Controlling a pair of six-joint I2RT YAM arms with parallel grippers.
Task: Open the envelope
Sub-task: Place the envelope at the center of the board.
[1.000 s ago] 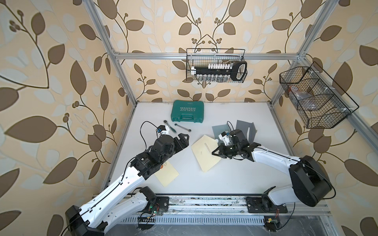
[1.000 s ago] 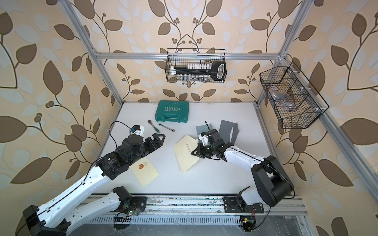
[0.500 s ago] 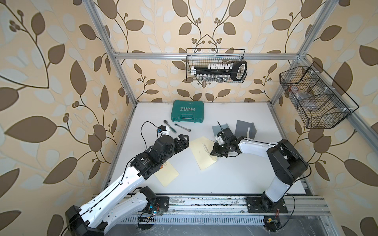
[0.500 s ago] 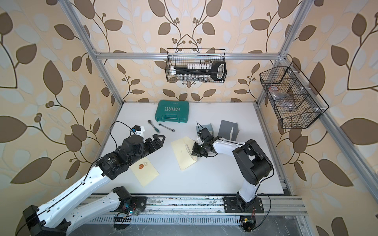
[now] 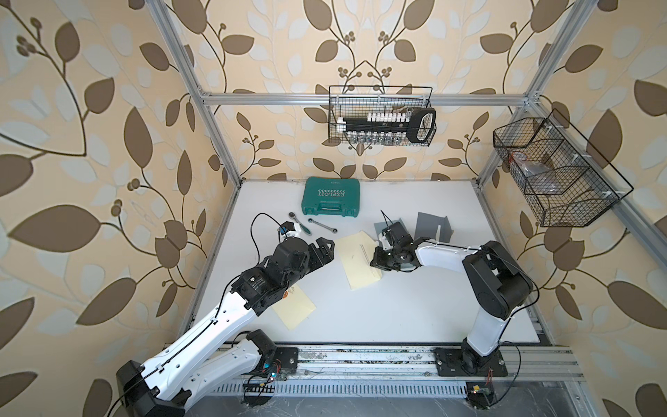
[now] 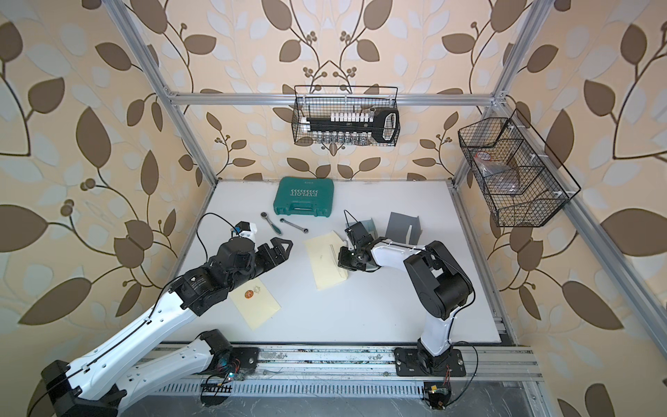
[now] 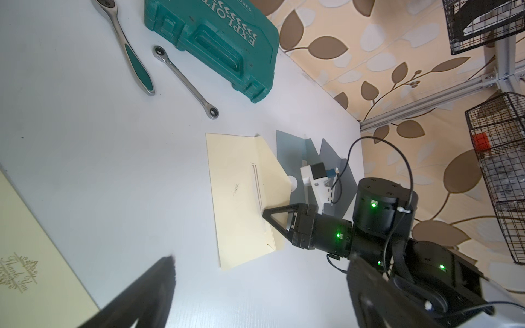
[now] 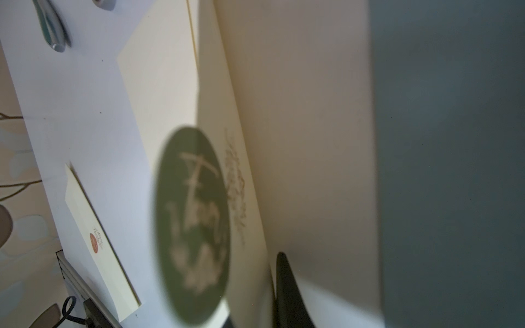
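Observation:
The cream envelope (image 5: 355, 269) (image 6: 325, 267) lies mid-table, its pointed flap (image 7: 274, 173) folded out toward the right arm. My right gripper (image 5: 376, 259) (image 6: 341, 260) (image 7: 267, 214) sits at the envelope's right edge, low on the table. In the right wrist view the flap with its round green seal (image 8: 193, 224) lies against one dark finger (image 8: 287, 284). The other finger is hidden, so the grip is unclear. My left gripper (image 5: 325, 249) (image 6: 279, 249) (image 7: 261, 306) hovers open and empty to the left of the envelope.
A second cream envelope (image 5: 294, 307) (image 6: 258, 303) with a red seal lies under the left arm. A green tool case (image 5: 332, 198), a ratchet (image 5: 299, 222) and a wrench (image 5: 322, 224) lie behind. Grey folded cards (image 5: 431, 225) stand beside the right arm. Wire baskets (image 5: 380, 115) (image 5: 556, 173) hang on the walls.
The right arm has lowered its gripper toward the table. Its gripper has slid a little toward the back along the envelope's right edge. The left arm has stayed still.

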